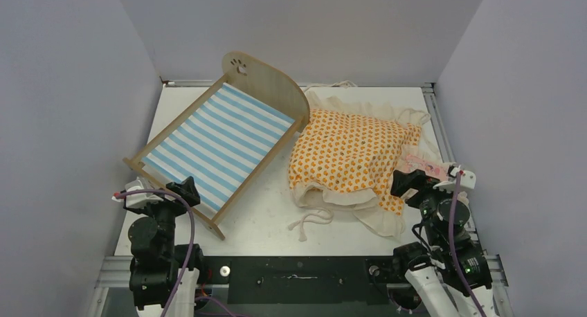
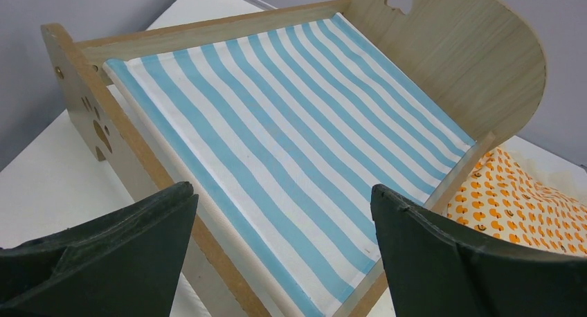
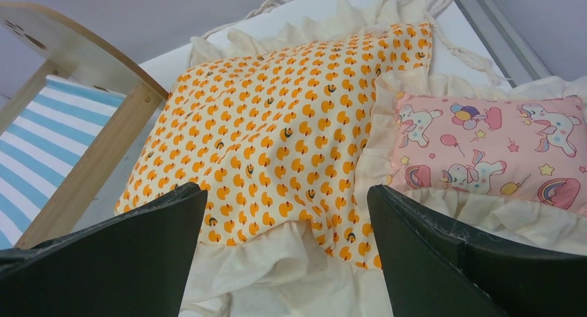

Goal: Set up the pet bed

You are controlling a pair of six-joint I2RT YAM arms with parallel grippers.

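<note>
Plywood pet bed (image 1: 214, 140), blue-and-white striped base bare, angled on the bench (image 1: 263, 220); to its right an orange-print mattress (image 1: 353, 154), beyond that a pink pillow (image 3: 484, 151), its unicorn print legible only from the right wrist, partly masked overhead by the right gripper (image 3: 287, 191); left gripper (image 2: 280, 191) at the bed's near corner; both released, empty.

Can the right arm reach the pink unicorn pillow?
Probably yes. The right pincer is open, and the pink pillow lies just ahead of it on the orange mattress ruffle, with nothing covering it.
</note>
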